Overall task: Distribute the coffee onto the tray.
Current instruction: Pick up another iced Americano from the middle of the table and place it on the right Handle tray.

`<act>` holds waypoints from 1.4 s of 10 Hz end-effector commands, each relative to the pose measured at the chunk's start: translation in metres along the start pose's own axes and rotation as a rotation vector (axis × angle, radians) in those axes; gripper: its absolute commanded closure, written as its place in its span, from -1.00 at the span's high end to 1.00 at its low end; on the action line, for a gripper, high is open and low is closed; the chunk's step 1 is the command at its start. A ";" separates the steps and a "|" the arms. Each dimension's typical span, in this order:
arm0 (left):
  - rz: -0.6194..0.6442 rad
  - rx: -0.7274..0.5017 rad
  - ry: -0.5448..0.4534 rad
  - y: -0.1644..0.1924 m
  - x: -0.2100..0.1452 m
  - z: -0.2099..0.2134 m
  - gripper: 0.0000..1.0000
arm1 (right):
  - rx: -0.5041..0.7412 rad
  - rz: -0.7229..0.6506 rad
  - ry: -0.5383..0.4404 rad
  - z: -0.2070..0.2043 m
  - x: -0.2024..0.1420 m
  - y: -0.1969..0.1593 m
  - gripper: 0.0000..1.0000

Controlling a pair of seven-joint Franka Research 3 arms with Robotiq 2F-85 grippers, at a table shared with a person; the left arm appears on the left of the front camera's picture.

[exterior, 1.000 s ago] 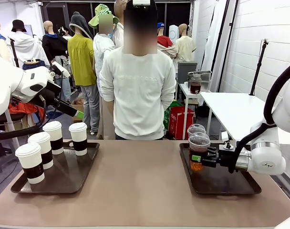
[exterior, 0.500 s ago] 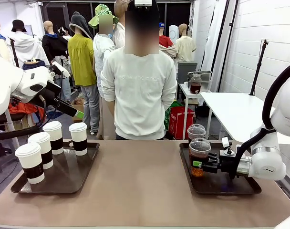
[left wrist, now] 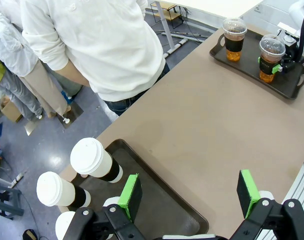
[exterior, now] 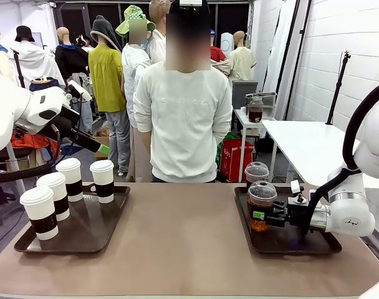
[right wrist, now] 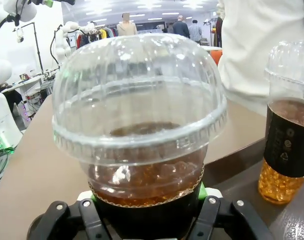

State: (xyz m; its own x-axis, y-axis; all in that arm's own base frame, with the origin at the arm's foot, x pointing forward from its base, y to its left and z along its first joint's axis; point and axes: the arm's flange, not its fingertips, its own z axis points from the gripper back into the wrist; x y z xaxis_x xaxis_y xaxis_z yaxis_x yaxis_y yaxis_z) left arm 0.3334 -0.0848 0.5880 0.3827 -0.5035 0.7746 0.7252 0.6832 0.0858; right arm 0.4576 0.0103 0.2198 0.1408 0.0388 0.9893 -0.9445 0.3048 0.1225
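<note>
Four white paper cups with black sleeves (exterior: 54,195) stand on the left brown tray (exterior: 93,233); three of them (left wrist: 94,160) show in the left wrist view. My left gripper (left wrist: 188,192) hangs open high above that tray's near edge, nothing between its green pads (left wrist: 129,190). On the right tray (exterior: 298,242) my right gripper (exterior: 259,215) is shut on a clear dome-lidded cup of brown liquid (exterior: 262,202) (right wrist: 142,125), at or just above the tray floor. The second dome-lidded cup (exterior: 257,172) (right wrist: 287,150) stands just behind it, apart.
A person in a white sweater (exterior: 186,118) stands at the table's far edge, hands behind the back. The brown tabletop (exterior: 183,237) lies bare between the two trays. A white side table (exterior: 308,143) stands off to the right.
My right gripper has lowered the held dome-lidded cup a little toward the tray floor. The left arm and the four paper cups have not moved.
</note>
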 end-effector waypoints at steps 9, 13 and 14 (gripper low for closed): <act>0.004 -0.004 -0.003 0.001 -0.001 0.001 1.00 | -0.092 -0.090 0.110 0.031 0.013 0.031 1.00; 0.004 -0.004 -0.003 0.001 -0.001 0.001 1.00 | -0.128 -0.099 0.121 0.051 0.016 0.051 1.00; 0.004 -0.004 -0.003 0.001 -0.001 0.001 1.00 | -0.133 -0.097 0.123 0.053 0.017 0.053 1.00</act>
State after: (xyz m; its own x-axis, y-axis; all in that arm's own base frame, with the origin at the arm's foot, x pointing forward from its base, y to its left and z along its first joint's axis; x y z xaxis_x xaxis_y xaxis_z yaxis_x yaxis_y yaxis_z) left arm 0.3334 -0.0848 0.5880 0.3827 -0.5035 0.7746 0.7252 0.6832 0.0858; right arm 0.4002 -0.0208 0.2403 0.2480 0.1070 0.9628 -0.8832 0.4333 0.1793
